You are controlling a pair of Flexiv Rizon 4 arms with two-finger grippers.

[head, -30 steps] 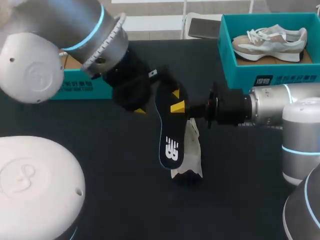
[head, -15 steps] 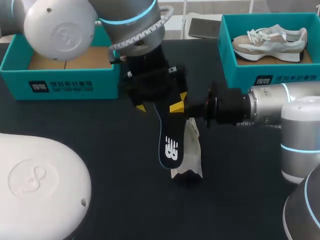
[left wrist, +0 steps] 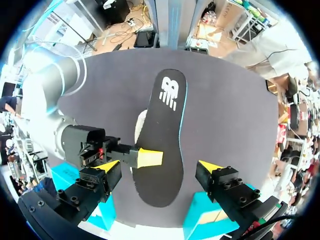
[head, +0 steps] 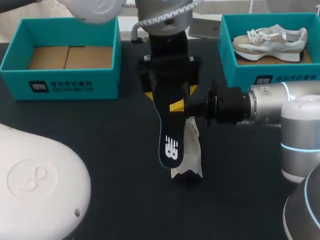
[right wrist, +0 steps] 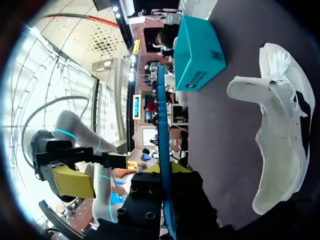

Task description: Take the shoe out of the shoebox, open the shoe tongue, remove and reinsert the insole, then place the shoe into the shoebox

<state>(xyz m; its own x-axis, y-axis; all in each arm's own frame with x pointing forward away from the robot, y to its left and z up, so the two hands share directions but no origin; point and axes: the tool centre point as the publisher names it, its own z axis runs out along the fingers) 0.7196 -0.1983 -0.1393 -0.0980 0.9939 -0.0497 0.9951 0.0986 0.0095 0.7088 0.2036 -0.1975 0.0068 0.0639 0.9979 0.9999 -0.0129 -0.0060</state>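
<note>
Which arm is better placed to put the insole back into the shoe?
Right, probably. The right end effector is shut on the insole, held over the shoe. The left end effector is open, straddling the insole without touching it.

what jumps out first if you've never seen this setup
A black insole hangs in mid-air over the middle of the table, pinched by the right gripper, with the left gripper open around its end. Just under it a white shoe lies on the dark cloth, and a second shoe sits in the teal box at the far right.
</note>
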